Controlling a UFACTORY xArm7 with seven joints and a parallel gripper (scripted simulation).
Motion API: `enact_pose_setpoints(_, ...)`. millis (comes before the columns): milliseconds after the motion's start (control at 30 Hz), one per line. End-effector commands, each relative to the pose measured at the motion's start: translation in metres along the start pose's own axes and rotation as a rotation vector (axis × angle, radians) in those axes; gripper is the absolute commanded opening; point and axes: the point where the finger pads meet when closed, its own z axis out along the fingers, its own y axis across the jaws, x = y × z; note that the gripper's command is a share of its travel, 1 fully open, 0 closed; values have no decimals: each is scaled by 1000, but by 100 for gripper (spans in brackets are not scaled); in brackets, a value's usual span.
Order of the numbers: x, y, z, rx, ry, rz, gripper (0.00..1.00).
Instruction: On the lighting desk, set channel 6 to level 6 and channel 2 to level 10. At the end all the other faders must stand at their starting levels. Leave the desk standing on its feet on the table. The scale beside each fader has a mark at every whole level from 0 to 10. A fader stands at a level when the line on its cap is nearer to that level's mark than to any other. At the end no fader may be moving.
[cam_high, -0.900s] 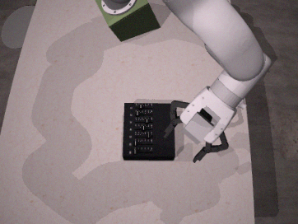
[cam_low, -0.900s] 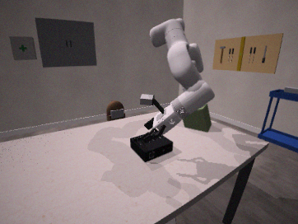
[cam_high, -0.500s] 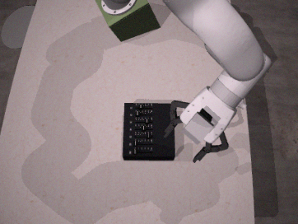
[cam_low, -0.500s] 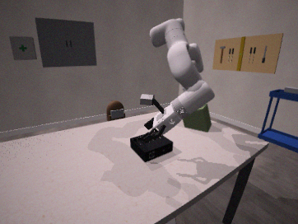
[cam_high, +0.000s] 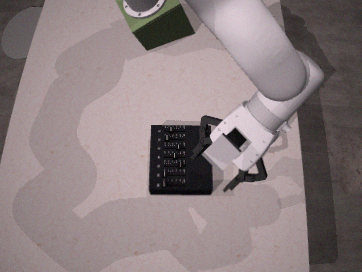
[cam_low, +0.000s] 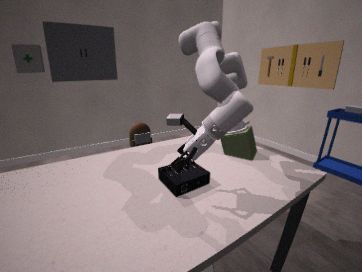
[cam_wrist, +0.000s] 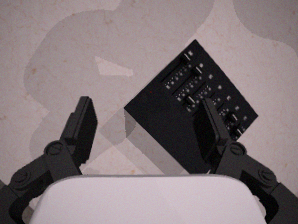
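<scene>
The black lighting desk (cam_high: 202, 183) (cam_low: 185, 182) (cam_wrist: 155, 127) stands on its feet on the table, with several faders (cam_high: 174, 155) (cam_wrist: 192, 100) in rows on its left part. My gripper (cam_high: 212, 172) (cam_low: 186, 156) (cam_wrist: 146, 110) is open and empty. It hangs tilted just above the desk's right side. One finger is over the desk's bare right part near the fader ends, the other is off the desk's edge over the table. The fader caps' levels are too small to read.
A green box (cam_high: 160, 25) (cam_low: 239, 142) with a round ring on top stands at the table's far edge. A brown object (cam_low: 140, 134) sits behind the table. A blue shelf (cam_low: 340, 145) stands off to the right. The table's right edge (cam_high: 301, 210) is close to the gripper.
</scene>
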Motion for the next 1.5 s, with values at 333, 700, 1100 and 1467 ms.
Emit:
enact_pose_setpoints(333,4,69,-9,-148,-465,416,100)
enact_pose_setpoints(700,18,88,-22,-206,-693,734,100)
enact_pose_setpoints(1100,24,91,-25,-215,-736,810,100)
enact_pose_setpoints(1467,24,91,-25,-215,-736,810,100)
